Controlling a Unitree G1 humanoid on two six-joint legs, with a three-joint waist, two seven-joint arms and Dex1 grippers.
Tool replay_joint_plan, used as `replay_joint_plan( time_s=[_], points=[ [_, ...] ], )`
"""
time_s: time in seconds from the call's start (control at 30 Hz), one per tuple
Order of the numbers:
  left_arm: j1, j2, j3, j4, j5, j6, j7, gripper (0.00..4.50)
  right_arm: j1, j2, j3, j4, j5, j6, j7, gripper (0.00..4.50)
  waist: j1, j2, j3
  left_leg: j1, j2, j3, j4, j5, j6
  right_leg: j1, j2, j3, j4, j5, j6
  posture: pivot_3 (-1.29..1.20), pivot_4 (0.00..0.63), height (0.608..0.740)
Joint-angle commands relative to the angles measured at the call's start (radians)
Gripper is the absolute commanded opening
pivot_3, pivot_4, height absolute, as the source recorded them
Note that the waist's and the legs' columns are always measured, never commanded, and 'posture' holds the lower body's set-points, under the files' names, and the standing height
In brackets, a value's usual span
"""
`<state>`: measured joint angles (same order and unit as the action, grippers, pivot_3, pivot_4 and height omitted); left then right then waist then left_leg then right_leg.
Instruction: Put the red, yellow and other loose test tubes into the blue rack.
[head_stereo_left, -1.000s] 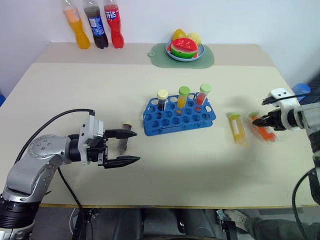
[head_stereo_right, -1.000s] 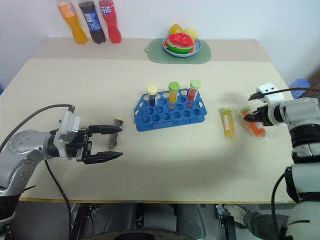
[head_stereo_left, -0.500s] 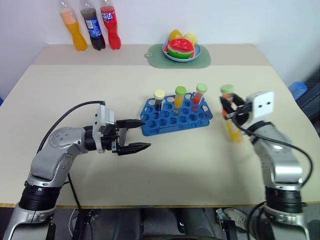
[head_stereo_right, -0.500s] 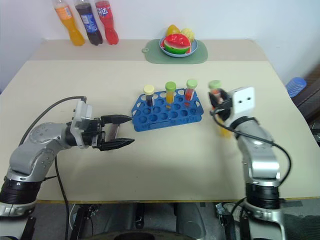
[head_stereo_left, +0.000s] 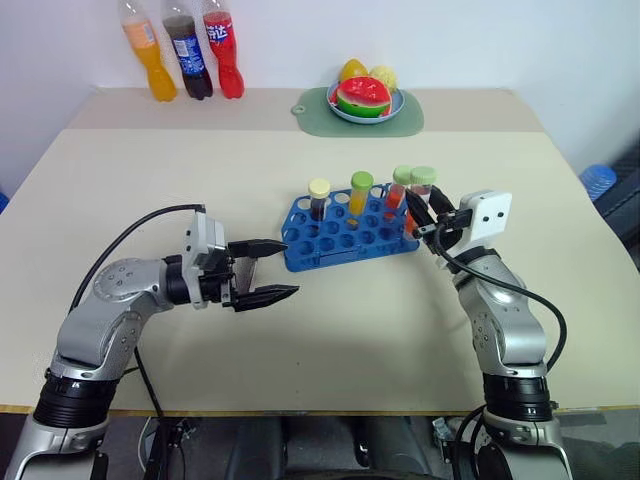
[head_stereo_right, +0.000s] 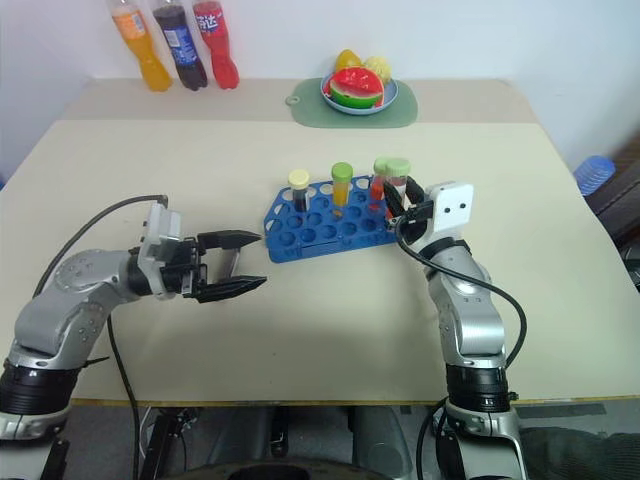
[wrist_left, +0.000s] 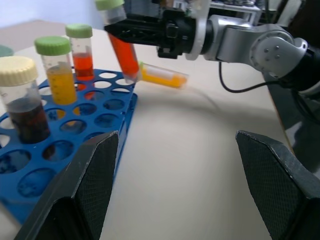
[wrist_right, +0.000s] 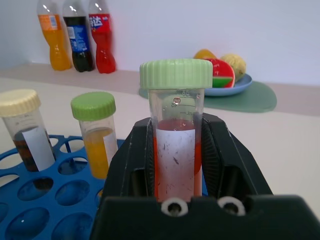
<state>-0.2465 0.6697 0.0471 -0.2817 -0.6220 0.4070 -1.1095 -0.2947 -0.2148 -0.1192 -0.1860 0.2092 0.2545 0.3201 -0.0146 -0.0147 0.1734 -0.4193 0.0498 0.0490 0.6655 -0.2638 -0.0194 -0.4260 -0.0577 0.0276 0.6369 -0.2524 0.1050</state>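
The red tube (wrist_right: 176, 150), green-capped and upright, is clamped between the two fingers of the right pincer (head_stereo_left: 424, 215), held just above the right end of the blue rack (head_stereo_left: 352, 238). The rack stands in the middle of the desk (head_stereo_left: 330, 330) and already carries three tubes along its far row: a dark one with a cream cap (head_stereo_left: 319, 198), a yellow one (head_stereo_left: 359, 193) and a red one (head_stereo_left: 400, 188). In the left wrist view a second yellow tube (wrist_left: 162, 76) lies on its side on the desk just past the rack's right end.

To seat the held tube well, the robot would probably need to bring its tip straight over a free hole, keep it vertical and clear of the neighbouring caps, lower until the rack bears it, and only then release. From the head views it is hard to tell which hole lies under the tip.

The left pincer (head_stereo_left: 268, 271) hangs empty with its fingers apart, level and pointing at the rack's left end, near it but not touching. It could steady the rack if the tube binds.
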Motion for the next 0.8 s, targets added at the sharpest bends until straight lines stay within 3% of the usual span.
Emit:
replay_joint_plan(
  time_s=[0.03, 0.5, 0.73, 0.8],
  points=[
    [0.003, 0.008, 0.03, -0.049, -0.022, 0.002, 0.011, 3.85, -0.004, 0.016, 0.022, 0.043, -0.011, -0.063, 0.001, 0.79, -0.001, 0.0, 0.0, 0.0, 0.0, 0.0, 0.0, 0.0, 0.0, 0.0, 0.0, 0.0, 0.0, 0.0, 0.0, 0.0, 0.15, 0.74],
    [0.015, -0.002, 0.032, -0.066, -0.025, 0.009, 0.032, 3.85, 0.003, 0.023, 0.058, 0.22, -0.035, -0.224, 0.036, 0.79, -0.004, 0.0, 0.0, 0.003, 0.0, 0.0, 0.0, 0.0, 0.0, 0.002, 0.0, 0.0, 0.002, 0.0, 0.0, 0.0, 0.15, 0.74],
    [0.002, -0.016, 0.018, -0.047, -0.017, 0.001, 0.026, 3.85, 0.063, -0.066, 0.04, 0.091, -0.078, -0.209, 0.043, 4.21, -0.003, 0.0, 0.0, 0.004, 0.0, 0.0, 0.0, 0.0, 0.0, 0.003, 0.0, 0.0, 0.003, 0.0, 0.0, 0.0, 0.15, 0.74],
    [-0.003, -0.023, 0.012, -0.042, -0.016, 0.0, 0.022, 3.85, 0.09, -0.125, 0.031, -0.01, -0.088, -0.14, 0.056, 4.21, 0.0, 0.001, 0.0, 0.004, 0.0, 0.001, 0.0, 0.0, 0.0, 0.003, -0.001, 0.0, 0.003, 0.0, -0.001, 0.0, 0.15, 0.74]
  ],
)
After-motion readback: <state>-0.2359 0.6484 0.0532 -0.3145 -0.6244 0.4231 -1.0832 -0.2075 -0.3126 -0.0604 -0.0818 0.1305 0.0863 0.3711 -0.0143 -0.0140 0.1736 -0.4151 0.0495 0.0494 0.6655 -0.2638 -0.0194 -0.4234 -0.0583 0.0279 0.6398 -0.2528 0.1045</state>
